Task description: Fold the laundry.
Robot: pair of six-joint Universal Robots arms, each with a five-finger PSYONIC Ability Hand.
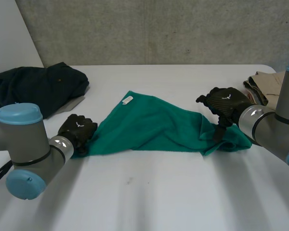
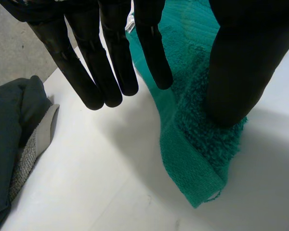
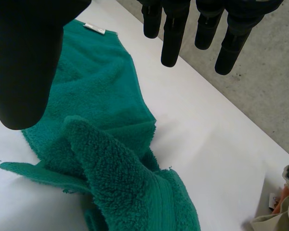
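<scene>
Teal-green terry towel [image 1: 154, 127], centre of frame, spread flat in a rough triangle, with a small white label [image 1: 127, 100] at its upper corner and its right end bunched into folds. Crumpled dark garment [image 1: 36, 86], upper left. Beige cloth [image 1: 261, 86], right edge. Both lie apart from the towel.

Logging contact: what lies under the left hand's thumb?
A corner of the green towel, lying on the white table. The thumb of the left hand hides the cloth directly beneath it.
</scene>
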